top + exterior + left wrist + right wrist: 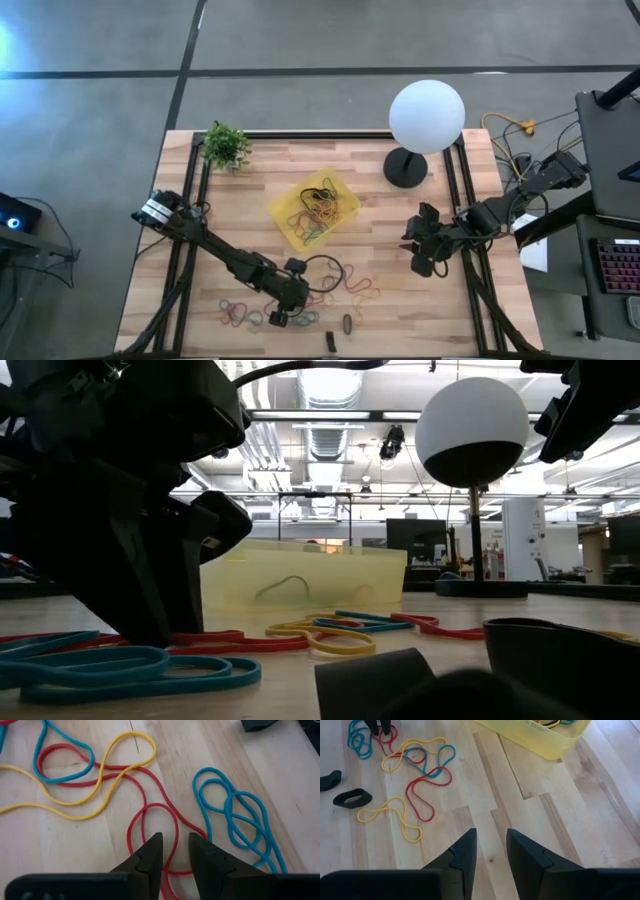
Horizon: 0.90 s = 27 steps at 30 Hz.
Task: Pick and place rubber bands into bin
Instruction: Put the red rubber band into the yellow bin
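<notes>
at the near edge of the wooden table (400, 300), 2 small dark oblong pieces (347, 324) lie just right of the left gripper (283, 312). that gripper is down at the table among the loose rubber bands (345, 287); in its wrist view its 2 fingers (150, 857) stand close together, astride a strand of a red band (150, 820), tips at the wood, but whether they truly clamp it cannot be told. beside it lies a blue band (240, 820) folded into several loops, and farther out a yellow band (90, 780) crossed with another blue one. more red, blue and green loops lie to the left of the gripper near the table's near edge.

toward the right side, the right gripper (425, 250) hangs above bare wood, well apart from the bands; its fingers (462, 855) show a narrow gap with nothing between them.

in the middle of the table sits the yellow bin (282, 203), turned at an angle, with several bands inside, a black one on top. farther back right stands a lamp with a white globe (427, 115) on a black round base (405, 168). at the far left corner is a small green plant (226, 146).
</notes>
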Available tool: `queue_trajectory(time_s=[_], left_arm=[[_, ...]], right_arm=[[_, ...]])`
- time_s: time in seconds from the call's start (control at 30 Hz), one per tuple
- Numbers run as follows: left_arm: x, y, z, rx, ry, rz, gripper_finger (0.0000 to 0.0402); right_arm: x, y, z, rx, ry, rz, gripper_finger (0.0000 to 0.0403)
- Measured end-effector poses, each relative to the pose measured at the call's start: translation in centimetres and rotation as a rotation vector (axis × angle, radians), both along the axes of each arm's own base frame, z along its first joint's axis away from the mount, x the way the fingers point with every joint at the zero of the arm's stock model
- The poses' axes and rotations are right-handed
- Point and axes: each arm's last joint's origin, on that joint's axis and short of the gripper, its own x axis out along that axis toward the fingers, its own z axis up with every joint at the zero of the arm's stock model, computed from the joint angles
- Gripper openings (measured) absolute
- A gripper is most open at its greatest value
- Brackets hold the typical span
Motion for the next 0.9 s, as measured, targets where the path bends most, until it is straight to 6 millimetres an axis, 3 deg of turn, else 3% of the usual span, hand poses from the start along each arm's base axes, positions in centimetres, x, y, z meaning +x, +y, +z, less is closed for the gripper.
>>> queue_trajectory(time_s=[0.33,0.6,0.9], left_arm=[[-0.26,0.21,-0.25,0.024,0.022,0.015,0.0075],[-0.36,0.40,-0.37,0.018,0.047,0.066,0.0007],[0.13,0.46,0.33,0.013,0.034,0.109,0.0001]], right_arm=[[0.00,0.00,-0.01,0.000,0.000,-0.001,0.0083],[0.00,-0.01,-0.02,-0.002,-0.001,-0.001,0.0085],[-0.03,-0.03,-0.19,-0.004,0.003,-0.001,0.0078]])
